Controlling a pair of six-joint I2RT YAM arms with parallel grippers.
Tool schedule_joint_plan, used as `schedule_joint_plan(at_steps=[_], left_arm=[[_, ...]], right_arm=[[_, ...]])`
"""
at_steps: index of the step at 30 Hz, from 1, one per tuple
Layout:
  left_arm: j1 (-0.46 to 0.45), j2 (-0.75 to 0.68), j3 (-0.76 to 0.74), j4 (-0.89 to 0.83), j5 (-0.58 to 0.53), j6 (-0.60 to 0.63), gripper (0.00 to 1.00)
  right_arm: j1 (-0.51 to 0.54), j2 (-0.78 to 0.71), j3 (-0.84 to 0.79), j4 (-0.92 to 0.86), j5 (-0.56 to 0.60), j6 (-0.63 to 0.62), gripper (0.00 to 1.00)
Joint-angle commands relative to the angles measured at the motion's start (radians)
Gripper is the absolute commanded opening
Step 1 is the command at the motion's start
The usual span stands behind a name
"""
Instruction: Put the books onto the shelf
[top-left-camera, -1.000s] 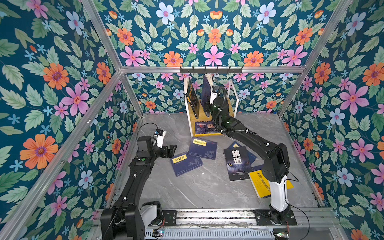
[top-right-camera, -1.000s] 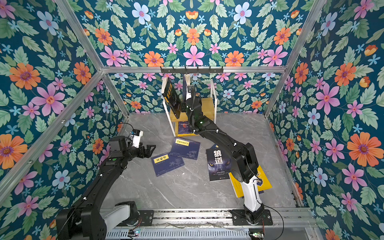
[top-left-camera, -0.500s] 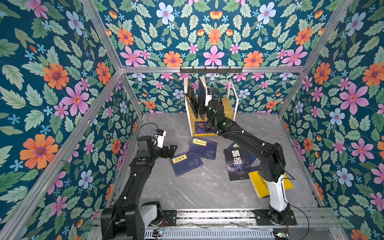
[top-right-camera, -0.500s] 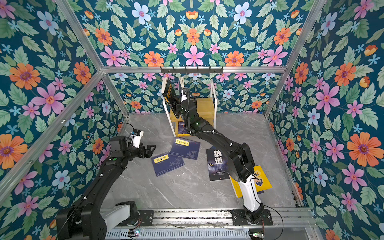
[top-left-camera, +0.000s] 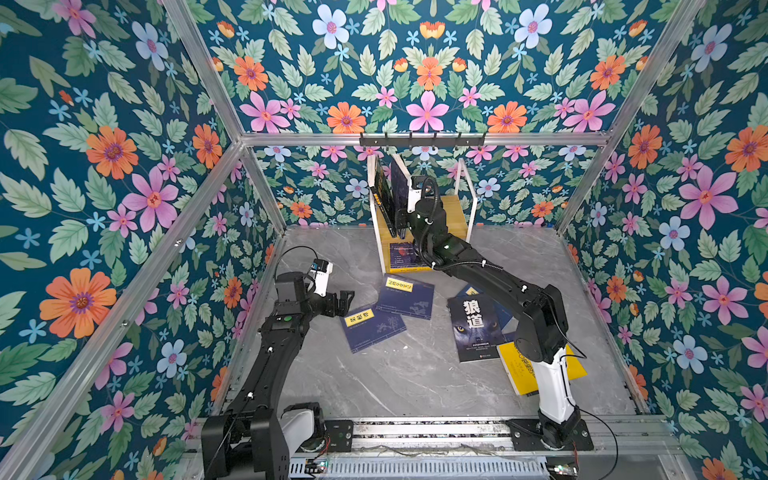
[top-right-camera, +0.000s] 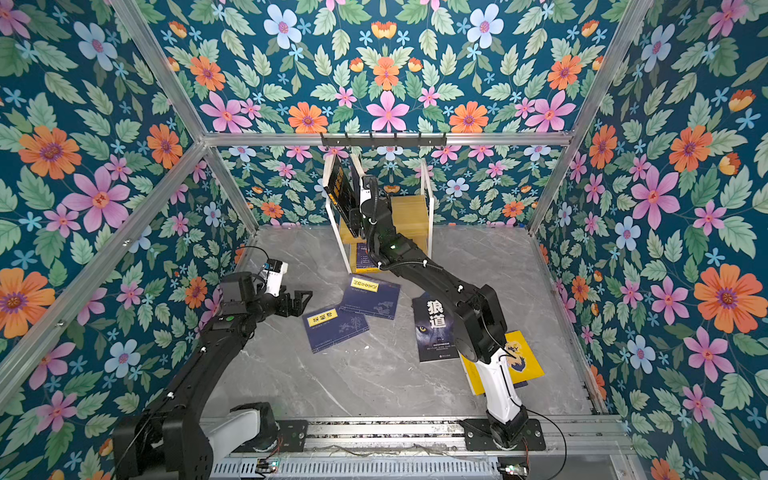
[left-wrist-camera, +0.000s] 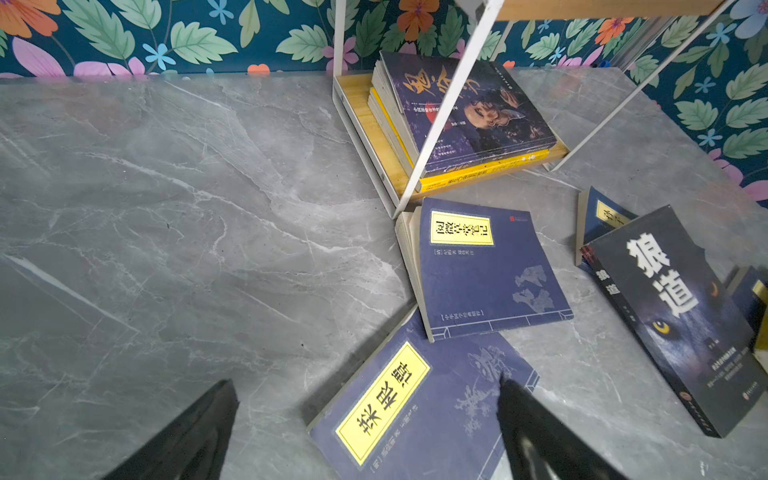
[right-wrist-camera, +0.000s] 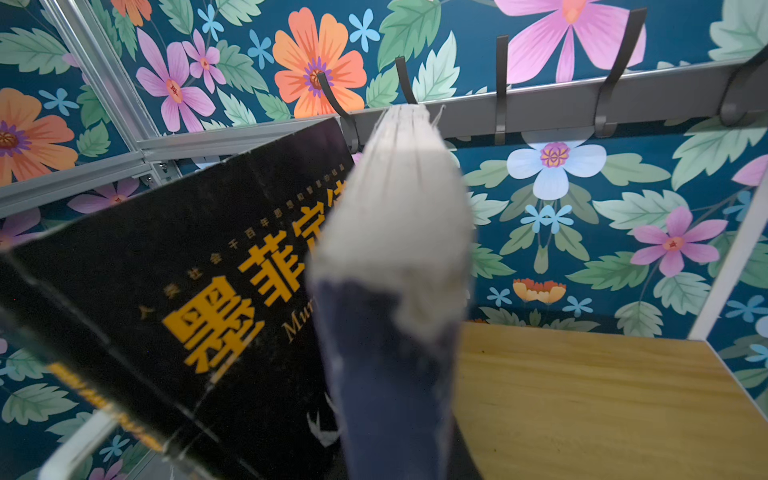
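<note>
The right pincer (top-left-camera: 401, 221) is clamping tight on the upright navy book (top-left-camera: 398, 183) and holding it by its low end over the top board of the shelf (top-left-camera: 467, 195). I cannot tell if the book is touching the board. In the right wrist view its pale page edge is pointing up toward the hook rail (right-wrist-camera: 540, 108). Just beside it, the black book (right-wrist-camera: 187, 291) with gold letters is leaning at the left side of the shelf.

On the low board, the face book (left-wrist-camera: 469, 112) is lying on top of the yellow books (left-wrist-camera: 478, 176).

The left pincer (top-left-camera: 343, 301) is hanging low over the grey desk (top-left-camera: 395, 382) with its jaws wide apart, gripping nothing. One finger (left-wrist-camera: 536, 436) is showing in front of the near navy book (top-left-camera: 372, 326) (the one with the yellow label). The far navy book (top-left-camera: 405, 295) is lying just in front of the shelf, with its corner sitting over the near one.

The wolf book (top-left-camera: 473, 328) is lying flat on the desk, partly on top of another navy book (left-wrist-camera: 598, 216). A yellow book (top-right-camera: 523, 357) is lying next to it, and the right arm is hiding some of it.
</note>
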Motion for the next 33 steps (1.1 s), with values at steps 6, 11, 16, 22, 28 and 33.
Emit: schedule_joint_plan(at_steps=[6, 11, 16, 22, 28, 33], left_arm=[[0.001, -0.005, 0.005, -0.005, 0.005, 0.005, 1.0], [0.002, 0.001, 0.003, -0.007, 0.004, 0.011, 1.0], [0.004, 0.001, -0.008, -0.006, 0.01, 0.032, 1.0], [0.008, 0.002, -0.002, -0.007, 0.023, 0.024, 1.0], [0.02, 0.005, 0.0, -0.017, 0.021, 0.026, 1.0], [0.023, 0.018, 0.004, -0.016, 0.019, 0.023, 1.0]], right_arm=[[0.001, 0.011, 0.016, -0.004, -0.045, -0.002, 0.22], [0.001, 0.0, 0.008, -0.017, -0.064, -0.014, 0.28], [0.001, -0.026, -0.03, 0.01, -0.1, -0.023, 0.29], [0.001, -0.057, -0.071, 0.007, -0.185, -0.037, 0.37], [0.0, -0.131, -0.155, -0.005, -0.234, -0.054, 0.45], [-0.003, -0.266, -0.354, 0.076, -0.247, -0.024, 0.48]])
